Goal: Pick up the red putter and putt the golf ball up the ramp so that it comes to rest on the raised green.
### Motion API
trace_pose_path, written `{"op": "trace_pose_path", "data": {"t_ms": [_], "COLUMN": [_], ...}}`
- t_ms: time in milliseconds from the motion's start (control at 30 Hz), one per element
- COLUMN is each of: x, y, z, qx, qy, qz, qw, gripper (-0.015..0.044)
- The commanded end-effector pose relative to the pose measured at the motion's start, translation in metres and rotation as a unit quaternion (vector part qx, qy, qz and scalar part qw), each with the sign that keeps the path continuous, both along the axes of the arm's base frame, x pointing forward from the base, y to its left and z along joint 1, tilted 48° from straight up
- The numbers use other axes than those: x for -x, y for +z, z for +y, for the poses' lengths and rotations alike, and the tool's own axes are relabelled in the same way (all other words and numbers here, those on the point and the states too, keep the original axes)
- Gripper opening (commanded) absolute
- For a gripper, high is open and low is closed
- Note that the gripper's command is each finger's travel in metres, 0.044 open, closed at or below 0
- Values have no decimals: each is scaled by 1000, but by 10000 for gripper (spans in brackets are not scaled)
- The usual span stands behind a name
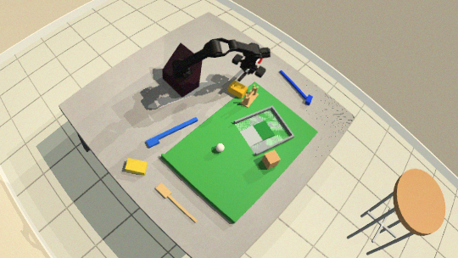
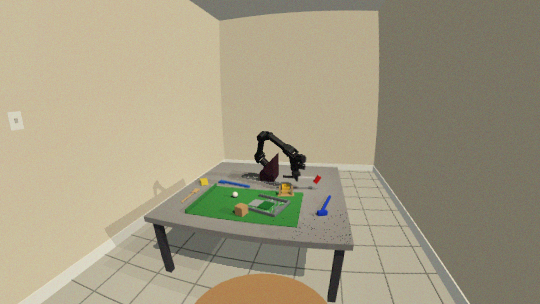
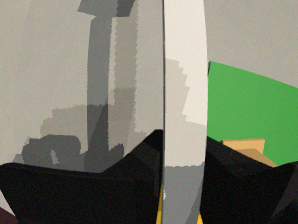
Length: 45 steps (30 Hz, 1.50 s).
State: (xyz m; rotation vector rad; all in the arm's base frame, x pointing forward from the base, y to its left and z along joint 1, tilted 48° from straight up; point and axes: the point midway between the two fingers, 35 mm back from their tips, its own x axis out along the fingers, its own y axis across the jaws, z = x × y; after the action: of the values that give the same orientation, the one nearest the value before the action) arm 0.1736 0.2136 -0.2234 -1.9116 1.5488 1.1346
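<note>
The red putter has a small red head (image 1: 259,60) (image 2: 317,179) and a pale grey shaft (image 3: 185,75). My gripper (image 1: 249,68) (image 2: 296,177) (image 3: 174,137) is shut on the shaft and holds the putter above the table, close over the yellow holder (image 1: 237,89). The shaft runs up through the wrist view between the black fingers; the head is outside that view. The white golf ball (image 1: 220,148) (image 2: 235,194) rests on the green mat (image 1: 195,170) (image 3: 250,105). The pale ramp (image 1: 250,137) leads to the darker green square (image 1: 264,130), inside a grey border.
A wooden pegged stand (image 1: 249,98) is beside the holder. A wooden cube (image 1: 270,159) (image 2: 241,209) sits on the mat near the ramp. Blue clubs (image 1: 174,131) (image 1: 294,86) lie either side of the mat. A yellow block (image 1: 136,166) and a wooden paddle (image 1: 182,207) lie beyond its near-left side.
</note>
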Motion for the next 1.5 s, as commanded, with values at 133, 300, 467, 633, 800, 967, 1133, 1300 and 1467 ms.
{"op": "trace_pose_path", "data": {"t_ms": [133, 300, 467, 633, 800, 967, 1133, 1300, 1467], "x": [0, -20, -41, -61, -79, -94, -107, -117, -123], "y": [18, 41, 68, 94, 121, 147, 172, 197, 222], "z": [22, 17, 8, -4, -20, -39, -60, -82, -106], "qx": [-12, -18, -25, -30, -33, -35, -36, -37, -36], "qy": [2, -46, -101, -155, -209, -259, -308, -359, -407], "qz": [-7, -47, -92, -138, -183, -226, -269, -313, -356], "qw": [1000, 998, 990, 978, 960, 939, 912, 879, 840], "gripper": [0, 0, 0, 0, 0, 0, 0, 0, 0]}}
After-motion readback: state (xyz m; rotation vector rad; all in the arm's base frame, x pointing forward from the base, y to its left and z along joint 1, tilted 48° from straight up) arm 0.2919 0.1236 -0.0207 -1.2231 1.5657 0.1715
